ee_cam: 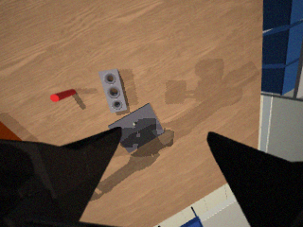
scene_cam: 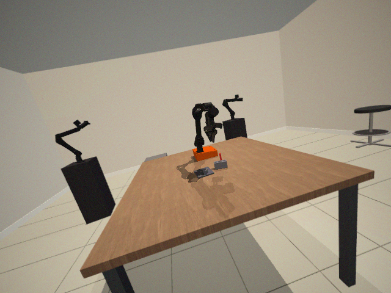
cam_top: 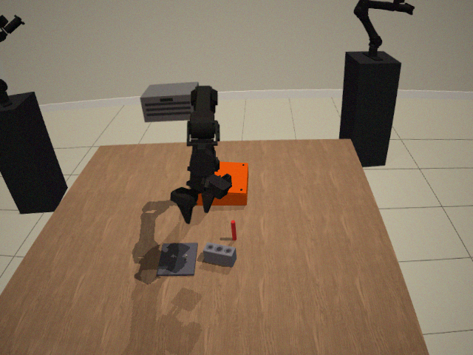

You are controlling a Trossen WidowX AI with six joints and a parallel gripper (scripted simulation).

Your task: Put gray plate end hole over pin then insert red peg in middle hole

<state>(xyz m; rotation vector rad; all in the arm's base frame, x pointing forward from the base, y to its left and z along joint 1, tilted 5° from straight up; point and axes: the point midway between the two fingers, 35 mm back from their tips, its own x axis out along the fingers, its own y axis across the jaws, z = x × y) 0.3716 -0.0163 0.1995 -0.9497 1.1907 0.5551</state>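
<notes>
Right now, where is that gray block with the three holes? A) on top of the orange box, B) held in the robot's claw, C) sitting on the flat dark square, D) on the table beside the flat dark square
D: the gray plate rests on the table just beside the base, while the gripper hangs open and empty above them.
</notes>
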